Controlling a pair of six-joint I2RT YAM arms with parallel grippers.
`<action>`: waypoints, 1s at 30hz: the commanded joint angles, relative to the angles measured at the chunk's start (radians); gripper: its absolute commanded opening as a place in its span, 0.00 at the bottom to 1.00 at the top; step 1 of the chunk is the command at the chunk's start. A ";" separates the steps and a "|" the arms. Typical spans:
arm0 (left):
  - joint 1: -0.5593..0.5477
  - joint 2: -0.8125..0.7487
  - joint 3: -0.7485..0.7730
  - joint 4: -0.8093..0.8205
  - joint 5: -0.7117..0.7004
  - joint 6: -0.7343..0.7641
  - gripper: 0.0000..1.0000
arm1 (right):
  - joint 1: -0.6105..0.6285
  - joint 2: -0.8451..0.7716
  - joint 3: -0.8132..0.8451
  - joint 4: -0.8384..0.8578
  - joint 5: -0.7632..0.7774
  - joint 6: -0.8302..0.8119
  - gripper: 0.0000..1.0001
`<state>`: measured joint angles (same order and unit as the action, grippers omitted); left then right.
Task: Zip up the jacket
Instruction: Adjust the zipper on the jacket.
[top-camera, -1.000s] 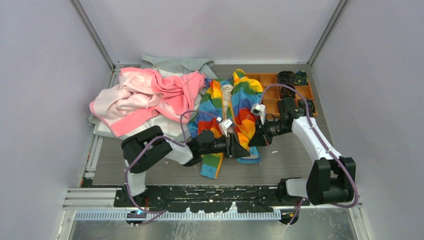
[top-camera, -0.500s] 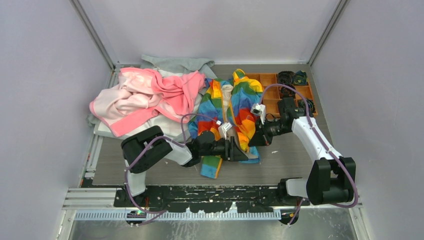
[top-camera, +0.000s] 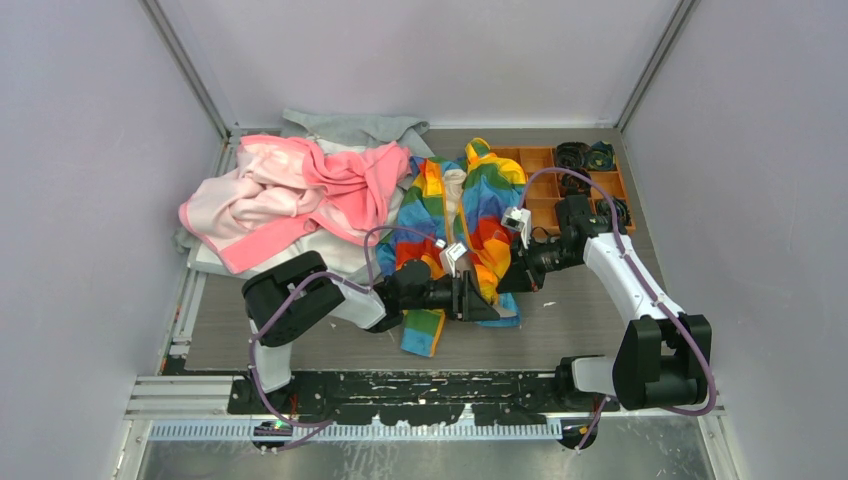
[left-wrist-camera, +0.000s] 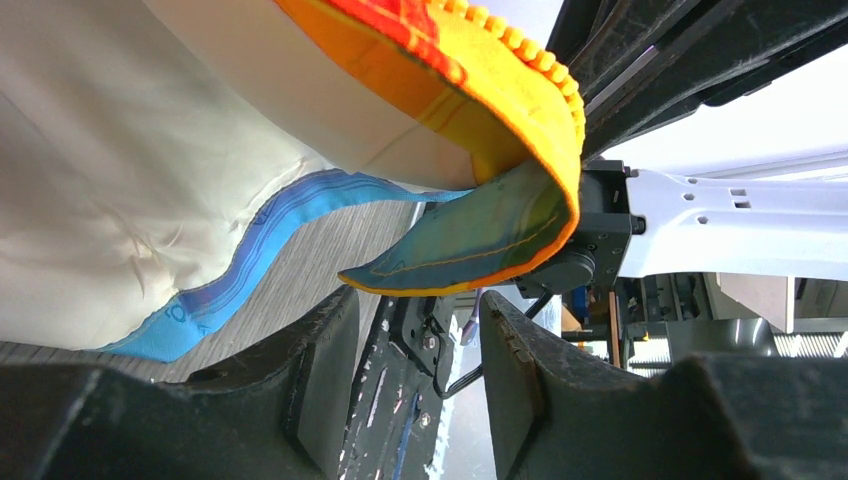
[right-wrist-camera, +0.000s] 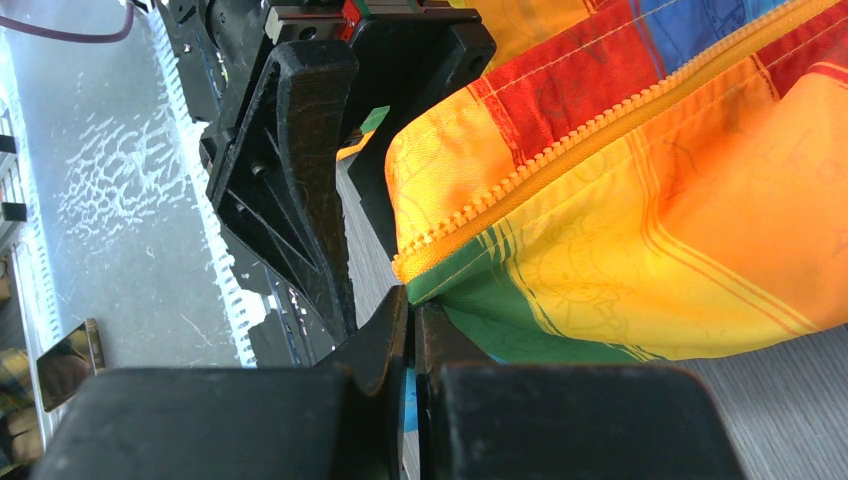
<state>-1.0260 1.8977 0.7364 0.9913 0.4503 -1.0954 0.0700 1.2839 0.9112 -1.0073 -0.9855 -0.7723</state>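
On the grey counter (top-camera: 590, 320), the rainbow-striped jacket (top-camera: 485, 200) lies unzipped at the centre of the top view. The right fingers (right-wrist-camera: 385, 330) are closed, apparently pinching the hem corner below the orange zipper (right-wrist-camera: 560, 150). The left fingers (left-wrist-camera: 495, 330) stand apart under that corner, gripping nothing. The step likely goes best with the hem taut and the left fingers closing squarely on the zipper's bottom end.
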 joint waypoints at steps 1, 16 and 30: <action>0.003 -0.048 0.029 0.061 0.014 -0.004 0.48 | 0.004 -0.003 0.037 0.006 -0.024 -0.001 0.04; 0.004 -0.046 0.050 0.087 0.024 -0.023 0.42 | 0.002 -0.003 0.037 0.006 -0.022 -0.001 0.03; 0.014 -0.055 0.051 0.065 0.009 -0.020 0.33 | 0.003 -0.002 0.037 0.005 -0.024 -0.001 0.03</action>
<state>-1.0187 1.8942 0.7570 1.0050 0.4568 -1.1191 0.0700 1.2839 0.9112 -1.0069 -0.9855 -0.7727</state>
